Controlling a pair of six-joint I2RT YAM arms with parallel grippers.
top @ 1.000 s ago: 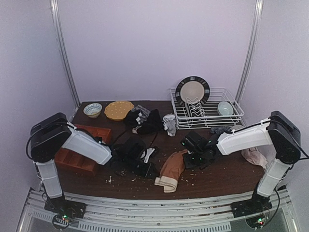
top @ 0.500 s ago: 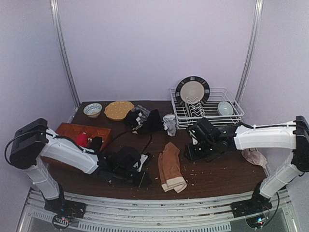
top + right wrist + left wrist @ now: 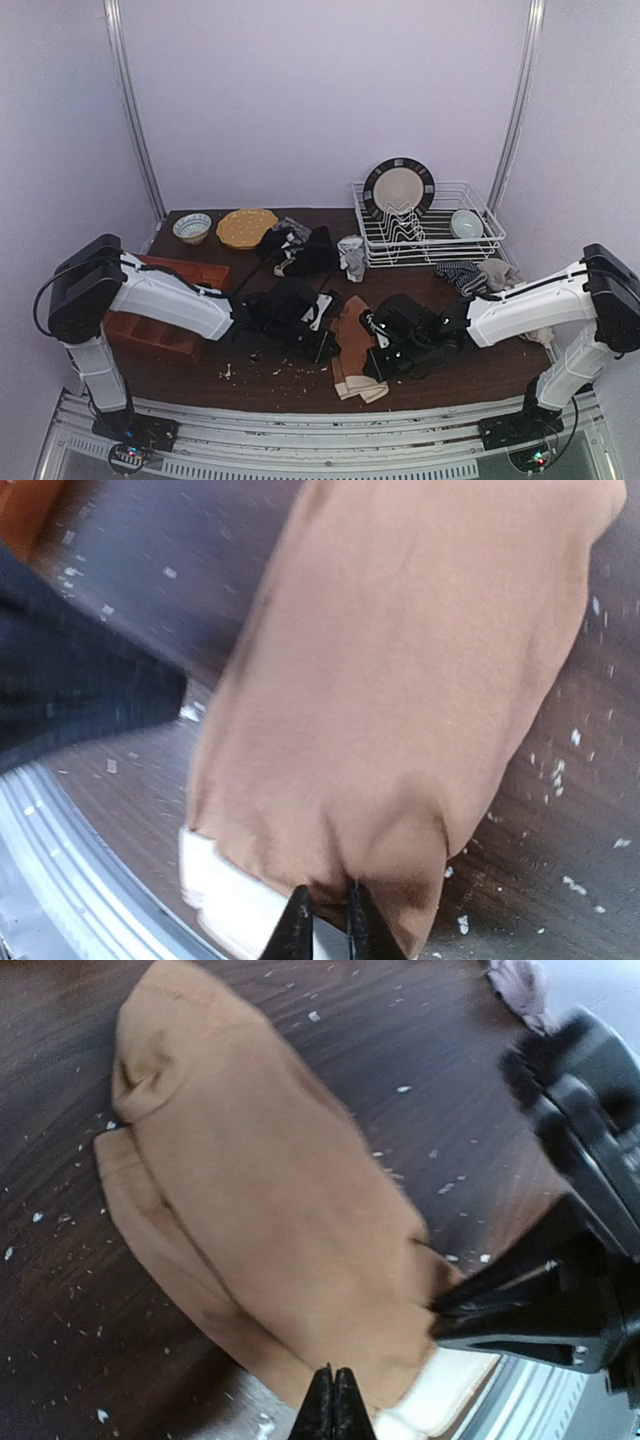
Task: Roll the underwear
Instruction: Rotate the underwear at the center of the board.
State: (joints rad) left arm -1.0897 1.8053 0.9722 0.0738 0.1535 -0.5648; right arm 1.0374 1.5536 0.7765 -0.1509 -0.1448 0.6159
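1 high rear camera overlooks the table; 2 wrist cameras closely share the tan underwear.

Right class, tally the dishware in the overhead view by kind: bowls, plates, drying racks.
Bowls: 2, the patterned bowl and the pale green bowl
Plates: 2, the yellow plate and the black-rimmed plate
Drying racks: 1, the wire rack
Total: 5

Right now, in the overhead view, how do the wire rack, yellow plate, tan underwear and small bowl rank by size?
1. wire rack
2. tan underwear and yellow plate: they look alike, and the underwear lies nearer the camera, so I won't rank them.
3. small bowl
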